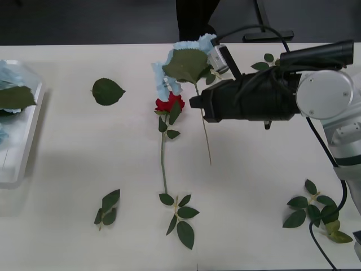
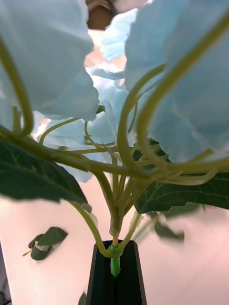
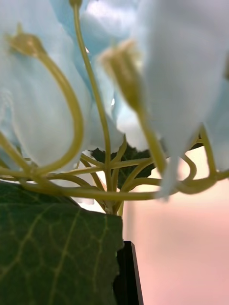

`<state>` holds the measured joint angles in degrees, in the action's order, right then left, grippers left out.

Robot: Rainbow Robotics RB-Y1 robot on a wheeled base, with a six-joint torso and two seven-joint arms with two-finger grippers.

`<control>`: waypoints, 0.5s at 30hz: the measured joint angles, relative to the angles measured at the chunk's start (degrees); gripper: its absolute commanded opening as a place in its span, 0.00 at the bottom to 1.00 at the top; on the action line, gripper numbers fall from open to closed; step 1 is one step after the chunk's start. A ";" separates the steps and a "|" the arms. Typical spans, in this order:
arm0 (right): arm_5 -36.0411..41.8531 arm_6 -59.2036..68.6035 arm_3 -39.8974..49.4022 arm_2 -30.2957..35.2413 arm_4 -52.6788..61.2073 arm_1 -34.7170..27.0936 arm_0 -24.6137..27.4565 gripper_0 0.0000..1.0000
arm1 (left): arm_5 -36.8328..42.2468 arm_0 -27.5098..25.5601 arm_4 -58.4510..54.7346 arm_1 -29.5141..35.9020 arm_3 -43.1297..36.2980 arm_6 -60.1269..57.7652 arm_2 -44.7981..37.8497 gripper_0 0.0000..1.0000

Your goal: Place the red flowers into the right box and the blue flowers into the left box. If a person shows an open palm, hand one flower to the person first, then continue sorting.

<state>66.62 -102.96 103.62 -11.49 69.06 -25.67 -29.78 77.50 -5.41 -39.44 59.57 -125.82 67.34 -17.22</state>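
Note:
My right gripper [image 1: 197,103] reaches in from the right over the table's middle, shut on the stem of a pale blue flower [image 1: 189,59]. Its bloom points to the far side and its stem hangs down. In the right wrist view the black fingers [image 2: 102,281] pinch the green stem of this blue flower [image 2: 191,95]. A red flower [image 1: 170,103] lies on the table just left of that gripper, stem toward me. The left box [image 1: 28,141] at the left edge holds blue flowers [image 1: 11,76]. My left gripper [image 3: 128,279] is shut under another blue flower [image 3: 43,95]. The right box and any open palm are out of view.
Loose green leaves lie about: a single leaf [image 1: 107,91] at mid left, a sprig [image 1: 108,208] near left, a sprig [image 1: 179,217] at the rose stem's end, a cluster [image 1: 316,212] near right. A black cable [image 1: 324,147] hangs by the right arm.

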 measured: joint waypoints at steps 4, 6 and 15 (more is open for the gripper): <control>-2.25 -5.17 -4.90 -0.02 9.58 0.00 -5.89 0.00 | 2.86 -0.35 4.37 3.82 4.70 1.53 -2.03 0.00; -3.92 -6.22 -7.40 -0.02 13.78 0.00 -7.88 0.00 | 2.83 -0.35 5.95 4.90 8.16 4.86 -2.02 0.00; -5.86 -12.88 -9.93 -0.25 19.80 1.18 -11.18 0.00 | -9.66 -0.35 7.59 5.38 26.58 19.35 -0.62 0.28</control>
<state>60.76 -115.84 93.68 -11.74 88.85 -24.49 -40.95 67.84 -5.76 -31.85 64.95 -99.25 86.69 -17.85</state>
